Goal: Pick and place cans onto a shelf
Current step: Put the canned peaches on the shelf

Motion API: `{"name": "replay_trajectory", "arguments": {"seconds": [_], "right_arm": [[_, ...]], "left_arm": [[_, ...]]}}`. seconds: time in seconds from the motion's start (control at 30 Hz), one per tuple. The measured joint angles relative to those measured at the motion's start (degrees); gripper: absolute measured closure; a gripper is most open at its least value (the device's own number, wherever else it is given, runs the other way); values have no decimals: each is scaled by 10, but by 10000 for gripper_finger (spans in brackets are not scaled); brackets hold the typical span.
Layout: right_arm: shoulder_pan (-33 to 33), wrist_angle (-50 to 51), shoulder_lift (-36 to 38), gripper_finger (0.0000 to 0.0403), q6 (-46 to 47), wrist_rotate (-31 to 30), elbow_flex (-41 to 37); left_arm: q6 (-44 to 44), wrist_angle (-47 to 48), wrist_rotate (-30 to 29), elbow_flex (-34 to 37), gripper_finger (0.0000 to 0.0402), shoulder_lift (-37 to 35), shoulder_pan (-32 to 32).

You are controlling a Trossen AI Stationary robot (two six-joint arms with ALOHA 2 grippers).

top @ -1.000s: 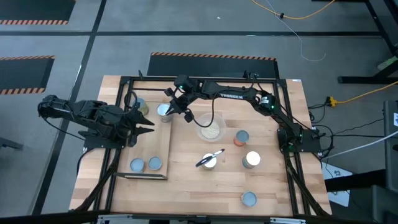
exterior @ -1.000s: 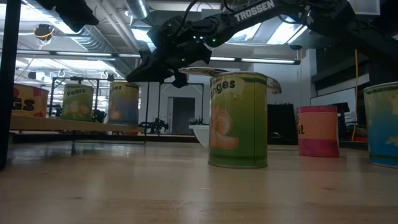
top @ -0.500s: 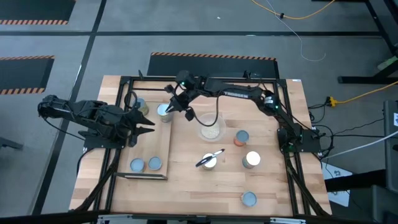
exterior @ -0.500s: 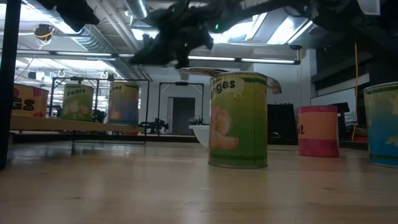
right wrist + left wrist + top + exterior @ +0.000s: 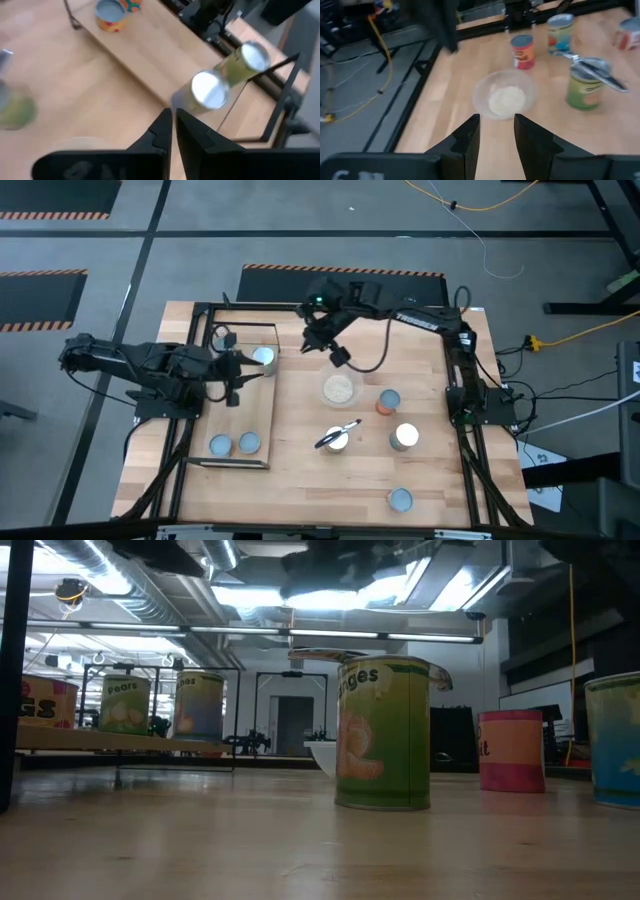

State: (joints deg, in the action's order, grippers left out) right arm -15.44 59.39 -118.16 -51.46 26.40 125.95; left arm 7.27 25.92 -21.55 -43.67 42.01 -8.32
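Note:
The shelf (image 5: 262,410), a light-wood board in a black wire frame, lies at the table's left. On it stand two cans near its near end (image 5: 220,445) (image 5: 248,442) and a silvery-topped can (image 5: 264,357) (image 5: 210,90) near its far end, with a green can (image 5: 250,57) beside it. My right gripper (image 5: 338,355) (image 5: 173,125) is shut and empty, raised right of that can and beyond the bowl. My left gripper (image 5: 240,372) (image 5: 496,135) is open and empty over the shelf, just short of the silvery-topped can.
A clear bowl of pale grains (image 5: 339,388) stands mid-table. A green can with a utensil across its top (image 5: 335,440) (image 5: 385,735), a red can (image 5: 389,400), a white-topped can (image 5: 405,436) and a can near the front edge (image 5: 400,499) stand on the table's right half.
My right gripper has drawn away from the silvery-topped can on the shelf, going up and toward the table's right and far edge; the can stays standing on the shelf. My left gripper has turned about its wrist and reached a little toward that can.

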Motion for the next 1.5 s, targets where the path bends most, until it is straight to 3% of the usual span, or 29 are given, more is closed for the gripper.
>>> {"name": "replay_trajectory", "arguments": {"seconds": [0.4,0.53,0.87,1.5], "right_arm": [[0,203,37,374,62,53,-7],[0,197,34,374,60,82,-7],[0,144,34,374,59,78,-7],[0,143,34,374,58,77,-7]], "left_arm": [[26,39,114,-22,288,70,119],[25,85,137,-22,288,82,154],[37,164,138,-22,288,108,198],[75,161,127,-23,296,181,211]]}}
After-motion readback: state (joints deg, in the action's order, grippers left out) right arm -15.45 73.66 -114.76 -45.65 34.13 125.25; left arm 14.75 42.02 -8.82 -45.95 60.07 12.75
